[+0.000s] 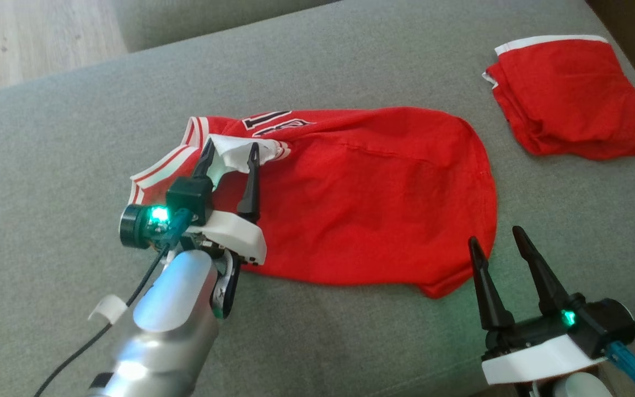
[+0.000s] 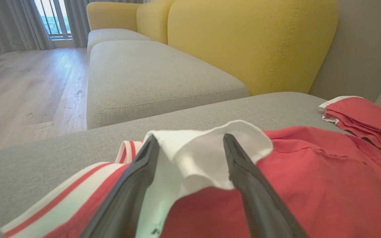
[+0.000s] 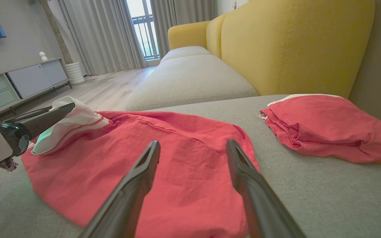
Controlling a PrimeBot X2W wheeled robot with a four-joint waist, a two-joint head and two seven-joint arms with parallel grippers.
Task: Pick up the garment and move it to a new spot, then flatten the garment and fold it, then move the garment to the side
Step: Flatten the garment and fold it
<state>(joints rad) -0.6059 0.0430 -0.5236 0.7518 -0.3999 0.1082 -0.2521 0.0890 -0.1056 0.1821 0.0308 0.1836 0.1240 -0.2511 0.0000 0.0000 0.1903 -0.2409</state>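
Fingers (image 2: pixel 127 195), L gripper (image 1: pixel 231 144), apart, jersey (image 1: pixel 378 193) flap (image 2: pixel 203 148) between; head cam: numerals (image 1: pixel 273 122).

Bare grey seat (image 1: pixel 47 165) along left and bottom of frame. Blocked at centre by jersey (image 1: pixel 378 193), at upper right by folded cloth (image 1: pixel 565 99).

— What's the jersey (image 1: pixel 372 198) like?
— I see soft matt cloth, lightly creased, on the sofa seat (image 1: pixel 350 60), a coarse grey weave.
— And the left forearm (image 1: pixel 174 314)?
— Glossy, silvery; the fingers (image 1: pixel 249 184) are matt dark plastic.
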